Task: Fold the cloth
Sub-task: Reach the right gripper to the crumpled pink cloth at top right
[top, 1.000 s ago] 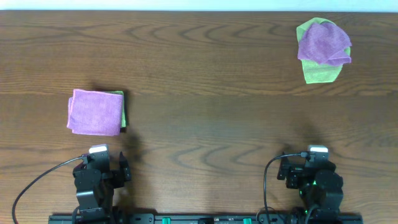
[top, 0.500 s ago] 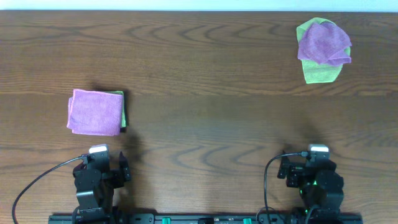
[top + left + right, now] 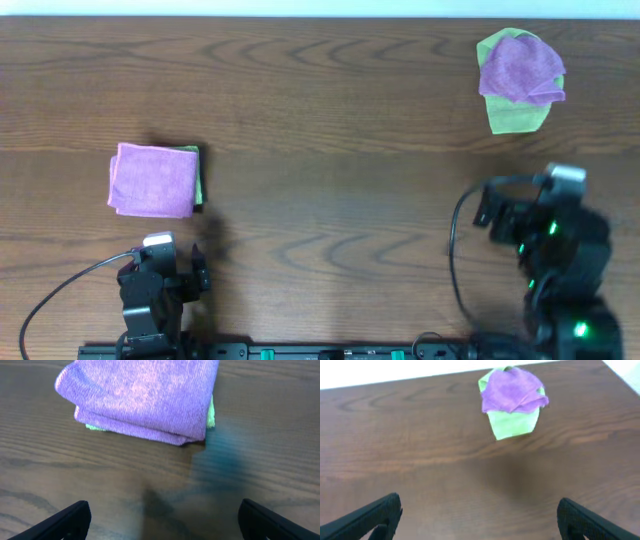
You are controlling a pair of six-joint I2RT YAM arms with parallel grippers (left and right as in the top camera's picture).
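The crumpled purple cloth (image 3: pixel 520 68) lies at the far right of the table (image 3: pixel 330 120), on top of a green cloth (image 3: pixel 518 115) whose lower part sticks out toward the robot. The purple one is bunched and wrinkled, with no clean fold. The green one under it lies flatter.

The right arm (image 3: pixel 555 250) is extended forward over the wood and looks blurred in the overhead view. It is near this pile but well apart from it. In the right wrist view the right gripper (image 3: pixel 479 517) has its two fingers spread wide, at the two lower corners of the picture, and nothing is between them. One second ago this arm was tucked at the near edge. Now it is further out, closer to the cloths.

The left arm (image 3: pixel 160 285) has not changed its place at the near edge. The left gripper (image 3: pixel 162 517) is also spread wide and empty, just before a folded stack (image 3: pixel 152 179), purple above green, with straight edges.
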